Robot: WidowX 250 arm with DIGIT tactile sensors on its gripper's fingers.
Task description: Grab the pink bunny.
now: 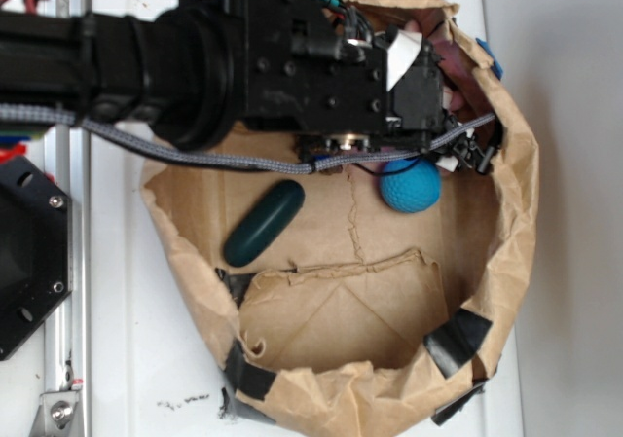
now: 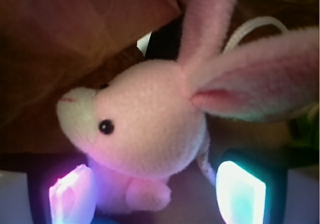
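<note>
The pink bunny [image 2: 145, 129] fills the wrist view, lying on its side with its white muzzle to the left, one dark eye showing and two long ears reaching up and right. A white loop [image 2: 250, 27] shows behind the ears. My gripper [image 2: 156, 196] is open around the bunny's small body. The left pad [image 2: 72, 194] sits against the body, and the right pad [image 2: 240, 194] stands apart from it. In the exterior view the gripper [image 1: 433, 87] is low in the far right corner of the paper bag, and the arm hides the bunny.
The crumpled brown paper bag [image 1: 506, 252] has raised walls patched with black tape [image 1: 458, 340]. A blue textured ball [image 1: 410, 185] lies just below the gripper. A dark green capsule-shaped object [image 1: 264, 222] lies at the bag's left. The black robot base [image 1: 29, 252] is at the left edge.
</note>
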